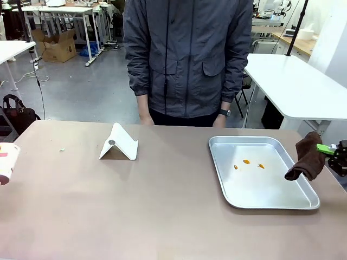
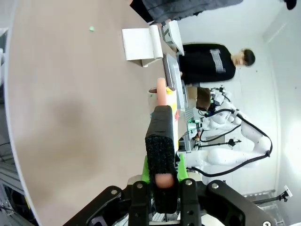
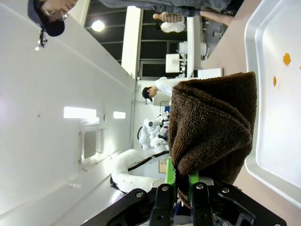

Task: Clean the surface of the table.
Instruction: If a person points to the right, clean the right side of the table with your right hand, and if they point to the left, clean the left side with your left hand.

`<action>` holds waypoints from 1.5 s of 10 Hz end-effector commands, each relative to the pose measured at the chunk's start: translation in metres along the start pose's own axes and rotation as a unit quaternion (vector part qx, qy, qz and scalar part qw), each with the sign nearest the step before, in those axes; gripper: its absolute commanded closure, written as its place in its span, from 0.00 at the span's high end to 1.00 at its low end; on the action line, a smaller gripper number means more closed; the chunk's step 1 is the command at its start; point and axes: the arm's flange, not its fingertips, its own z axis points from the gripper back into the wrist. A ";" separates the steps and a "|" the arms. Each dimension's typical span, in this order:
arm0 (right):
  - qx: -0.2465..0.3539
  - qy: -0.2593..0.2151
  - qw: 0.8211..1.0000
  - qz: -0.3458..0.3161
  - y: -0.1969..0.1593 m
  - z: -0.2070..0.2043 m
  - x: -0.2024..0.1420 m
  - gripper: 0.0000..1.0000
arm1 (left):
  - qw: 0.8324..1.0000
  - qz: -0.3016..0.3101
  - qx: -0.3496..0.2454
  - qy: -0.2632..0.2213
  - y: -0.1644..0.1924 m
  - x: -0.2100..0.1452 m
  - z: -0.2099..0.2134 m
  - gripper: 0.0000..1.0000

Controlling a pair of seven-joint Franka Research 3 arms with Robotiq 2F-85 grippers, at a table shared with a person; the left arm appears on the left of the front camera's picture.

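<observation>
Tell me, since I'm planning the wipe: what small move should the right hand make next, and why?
Probably move the right hand left and down until its brown cloth meets the orange spots in the metal tray. The cloth hangs clamped by the tray's right rim, apparently raised off the tabletop, so nothing gets wiped yet.

Bright, even overhead light is washing over my table (image 1: 162,216), throwing only faint, soft shadows beside the white stand (image 1: 119,143) and under the tray (image 1: 271,187) near the right edge. My wrist cameras are bowing straight lines toward their borders, and light panels (image 3: 80,113) are blowing out to pure white.
</observation>
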 end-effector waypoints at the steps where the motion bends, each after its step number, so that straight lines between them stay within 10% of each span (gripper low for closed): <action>1: 0.006 0.005 1.000 -0.005 0.005 0.000 0.000 0.00 | 0.999 0.007 -0.034 0.014 0.005 0.009 0.003 0.23; 7: 0.006 0.005 1.000 -0.005 0.005 0.000 0.000 0.00 | 1.000 0.004 -0.002 0.003 0.005 0.003 0.001 0.23; 15: 0.006 0.005 1.000 -0.005 0.005 0.000 0.000 0.00 | 0.986 0.077 0.123 -0.086 -0.051 0.123 -0.065 0.23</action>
